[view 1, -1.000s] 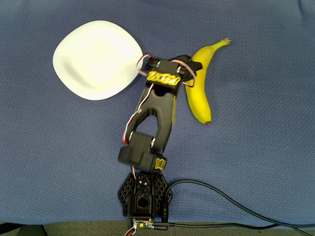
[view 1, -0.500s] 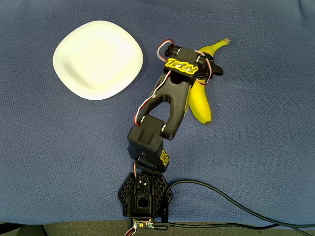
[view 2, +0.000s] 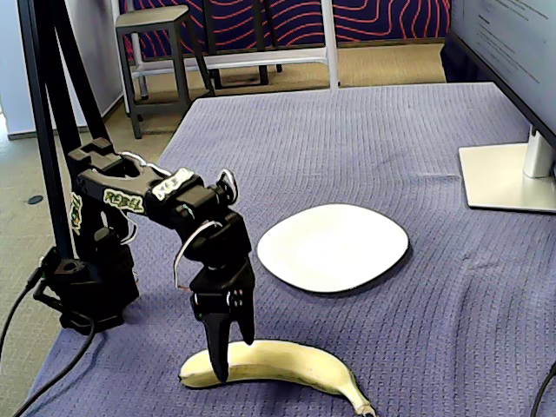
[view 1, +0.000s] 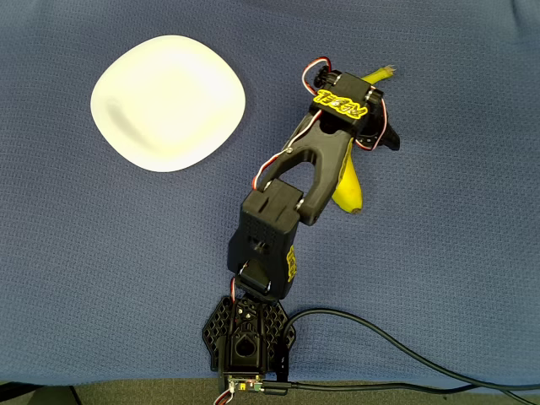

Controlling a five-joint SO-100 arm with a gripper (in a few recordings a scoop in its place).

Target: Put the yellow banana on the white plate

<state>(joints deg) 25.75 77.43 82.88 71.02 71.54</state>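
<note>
Banana (view 2: 274,362) looks smooth, firm, bruisable; take it mid-length. Fingers (view 2: 222,365) apart, straddling its blunt end.

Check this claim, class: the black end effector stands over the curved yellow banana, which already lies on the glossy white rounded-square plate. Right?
Not quite. The curved yellow banana lies on the blue cloth, apart from the glossy white rounded-square plate, as the fixed view shows. The black end effector does stand over it.

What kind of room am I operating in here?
Probably an office or lab: a blue cloth-covered table, a monitor's stand at its edge, and a stool on the carpet behind.
</note>
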